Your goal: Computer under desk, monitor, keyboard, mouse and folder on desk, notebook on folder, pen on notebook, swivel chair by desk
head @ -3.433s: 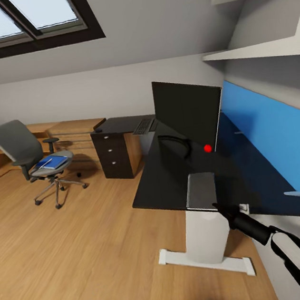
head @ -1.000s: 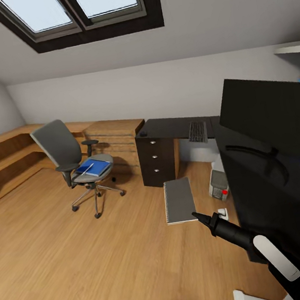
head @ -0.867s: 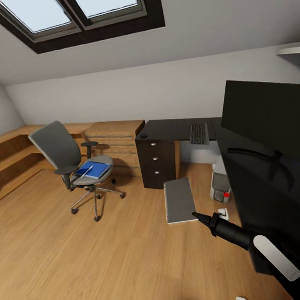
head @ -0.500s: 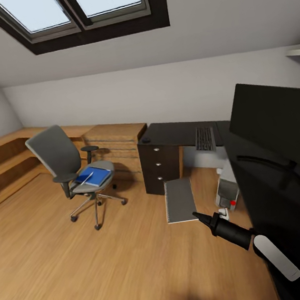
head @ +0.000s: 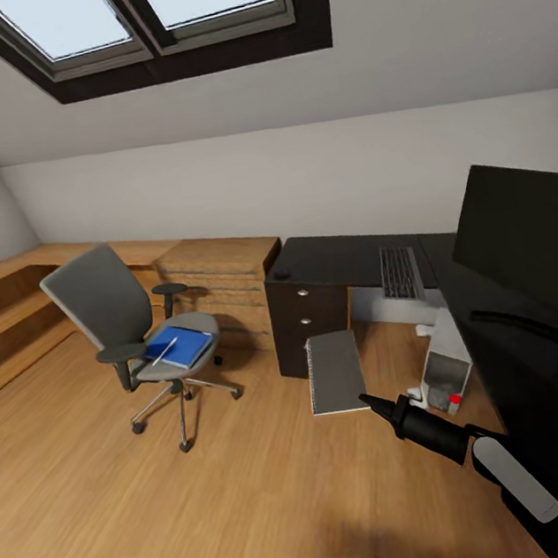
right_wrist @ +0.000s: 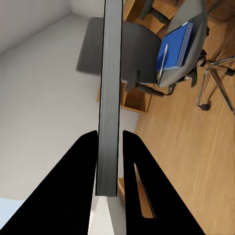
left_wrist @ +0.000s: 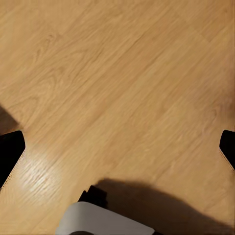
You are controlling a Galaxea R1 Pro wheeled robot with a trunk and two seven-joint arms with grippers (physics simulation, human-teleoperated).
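Right arm is reaching forward and left over the floor, right gripper [head: 369,401] pinching the notebook [head: 335,372] by its edge, held flat. Left gripper [left_wrist: 117,147] is pointing at bare floor [left_wrist: 122,88], fingers spread wide, holding nothing. Folder [head: 181,346] and pen [head: 165,350] are lying on the swivel chair [head: 125,324].

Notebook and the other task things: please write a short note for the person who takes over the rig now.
Right gripper: jaws shut on the notebook, held over the floor.
Left gripper: open, nothing between its jaws.
Folder with the pen on it lies on the swivel chair, away from the desk.
Done: monitor and keyboard on the desk, computer beneath.
Mouse: probably the small dark thing at the desk's corner.
Left: folder, notebook, pen, chair.
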